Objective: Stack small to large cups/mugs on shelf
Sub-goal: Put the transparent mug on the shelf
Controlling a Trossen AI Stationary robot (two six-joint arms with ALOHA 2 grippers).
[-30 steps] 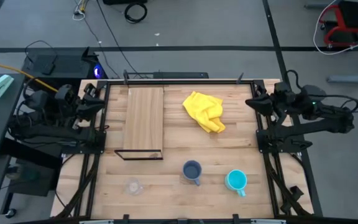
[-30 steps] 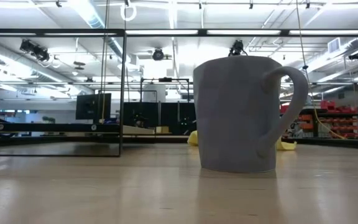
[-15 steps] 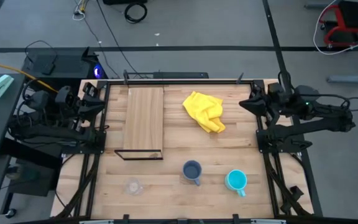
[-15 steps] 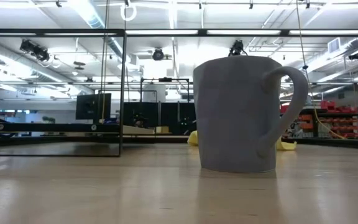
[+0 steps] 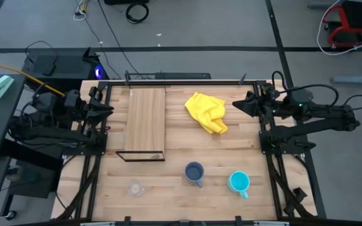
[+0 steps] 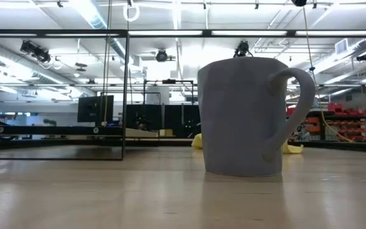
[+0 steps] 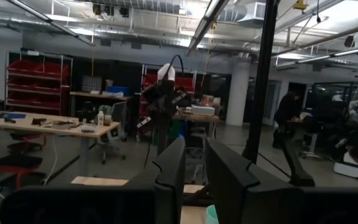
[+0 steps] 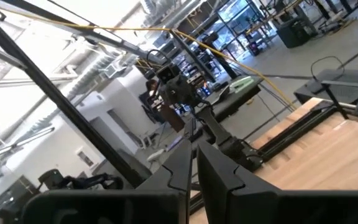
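The shelf (image 5: pixel 146 118) is a light-wood plank at the table's far left, with a thin black frame (image 5: pixel 141 155) at its near end. The tiny clear glass cup (image 5: pixel 134 188), the dark blue-grey mug (image 5: pixel 195 172) and the cyan mug (image 5: pixel 239 182) stand upright on their bases in a row near the table's near edge. The dark mug fills the low view (image 6: pixel 250 114), its handle on the picture's right. My left gripper (image 5: pixel 107 108) is at the table's left edge, slightly open and empty. My right gripper (image 5: pixel 236 105) is over the far right of the table, shut and empty.
A crumpled yellow cloth (image 5: pixel 207 112) lies at the far middle of the table, between the shelf and my right gripper. Black rails (image 5: pixel 187 81) run along the table's edges. Bare tabletop (image 5: pixel 187 141) lies between the cloth and the mugs.
My right gripper has moved from the table's right edge toward the left, out over the table and nearer the yellow cloth. My left gripper has moved a little toward the table's right, up to the table's left edge. The mugs, cup and cloth have stayed still.
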